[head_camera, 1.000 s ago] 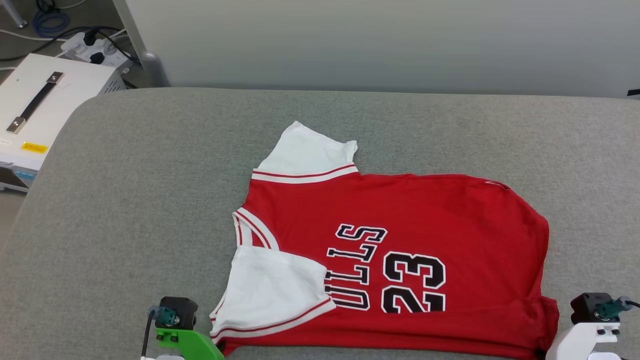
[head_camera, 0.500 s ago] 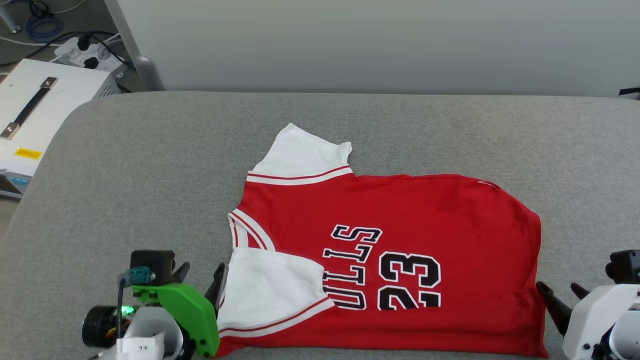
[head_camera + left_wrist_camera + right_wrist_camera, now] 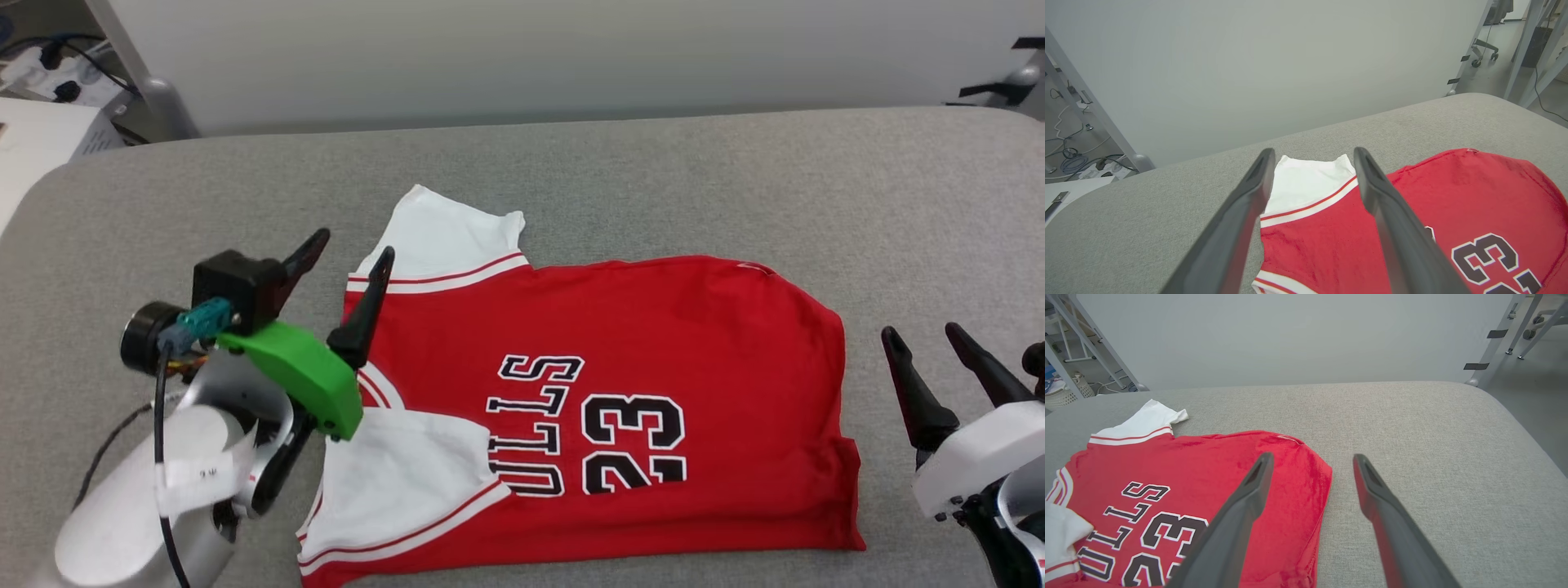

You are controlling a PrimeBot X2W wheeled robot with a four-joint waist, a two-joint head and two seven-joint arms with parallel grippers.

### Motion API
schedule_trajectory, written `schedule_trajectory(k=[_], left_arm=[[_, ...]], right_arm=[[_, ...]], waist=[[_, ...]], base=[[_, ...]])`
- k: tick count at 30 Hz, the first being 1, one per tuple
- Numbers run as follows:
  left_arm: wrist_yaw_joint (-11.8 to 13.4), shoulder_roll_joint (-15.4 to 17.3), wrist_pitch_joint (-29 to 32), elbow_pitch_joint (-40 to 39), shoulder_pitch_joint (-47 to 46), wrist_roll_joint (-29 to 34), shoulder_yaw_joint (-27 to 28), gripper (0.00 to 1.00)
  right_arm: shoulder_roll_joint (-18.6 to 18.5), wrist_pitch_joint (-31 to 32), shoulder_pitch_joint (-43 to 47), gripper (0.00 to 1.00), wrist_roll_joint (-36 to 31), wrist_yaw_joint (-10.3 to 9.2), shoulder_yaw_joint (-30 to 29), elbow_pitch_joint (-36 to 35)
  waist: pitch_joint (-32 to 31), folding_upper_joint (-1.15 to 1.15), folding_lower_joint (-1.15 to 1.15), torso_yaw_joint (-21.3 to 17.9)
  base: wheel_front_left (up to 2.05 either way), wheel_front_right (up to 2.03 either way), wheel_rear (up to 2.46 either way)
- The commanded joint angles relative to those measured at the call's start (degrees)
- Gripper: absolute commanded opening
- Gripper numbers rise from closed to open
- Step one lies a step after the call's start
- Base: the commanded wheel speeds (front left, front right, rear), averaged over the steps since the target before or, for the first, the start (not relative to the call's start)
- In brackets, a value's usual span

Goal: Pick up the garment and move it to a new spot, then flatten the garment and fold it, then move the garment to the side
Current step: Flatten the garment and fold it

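- Now the left gripper (image 3: 353, 245) and right gripper (image 3: 921, 331), shut 1 second ago, are held wide and empty.
- The red jersey (image 3: 669, 327) is left part-folded on the grey cushion (image 3: 653, 163); further folding is expected.

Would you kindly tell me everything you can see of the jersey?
The jersey is red, soft-looking fabric with white short sleeves trimmed in red-white stripes, black white-outlined lettering and a 23. It lies mostly flat on the grey surface, neck toward the robot's left, hem toward its right. The far sleeve spreads outward; the near sleeve is folded over the front, hiding the first letter. The open left gripper is at the neck end, the open right gripper past the hem; neither holds it.
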Motion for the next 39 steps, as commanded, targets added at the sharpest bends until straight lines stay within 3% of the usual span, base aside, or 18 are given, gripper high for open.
schedule_trajectory(k=[1, 9, 12, 20, 32, 37, 38, 39], left_arm=[[-1.35, 0.31, 1.17, 1.06, -3.12, 0.29, -0.42, 1.0], [-10.51, 0.99, 13.78, 11.94, -19.28, -0.89, -3.25, 1.0], [-14.18, 1.73, 25.85, 20.55, -28.66, -1.87, -6.28, 1.0], [-15.47, 2.24, 36.79, 32.03, -38.16, -3.89, -7.82, 1.0], [-15.23, 2.72, 36.28, 45.2, -42.74, -3.4, -7.5, 1.0], [-15.43, 1.14, 38.44, 47.43, -42.36, -6.09, -6.99, 1.0], [-15.48, 0.27, 40.36, 48.08, -41.91, -8.1, -6.27, 0.46], [-15.52, -0.19, 42.01, 48.33, -41.64, -9.16, -6.13, 0.0]], right_arm=[[0.09, -1.23, -1.36, 1.0, -0.23, -0.04, 0.43, 0.14], [1.43, -4.99, -4.53, 1.0, 0.17, -0.04, 2.2, 0.27], [2.4, -6.44, -6.79, 1.0, 0.36, -0.04, 4.18, 0.47], [3.42, -8.06, -9.66, 1.0, 0.97, -0.04, 7.13, 1.21], [4.26, -10.5, -10.79, 1.0, 1.56, -0.04, 10.5, 4.11], [3.74, -11.17, -11.13, 1.0, 1.84, -0.04, 11.2, 5.17], [3.54, -11.29, -11.21, 1.0, 1.86, -0.04, 11.21, 5.34], [3.4, -11.35, -11.24, 1.0, 1.87, -0.04, 11.19, 5.45]], waist=[[3.28, 0.0, 0.0, -3.06], [10.44, 0.0, 0.0, -7.77], [14.77, 0.0, 0.0, -10.73], [19.79, 0.0, 0.0, -14.35], [22.2, 0.0, 0.0, -16.59], [22.3, 0.0, 0.0, -16.41], [22.31, 0.0, 0.0, -16.32], [22.31, 0.0, 0.0, -16.24]], base=[[0.0, 0.0, 0.0], [0.0, 0.0, 0.0], [0.0, 0.0, 0.0], [0.0, 0.0, 0.0], [0.0, 0.0, 0.0], [0.0, 0.0, 0.0], [0.0, 0.0, 0.0], [0.0, 0.0, 0.0]])
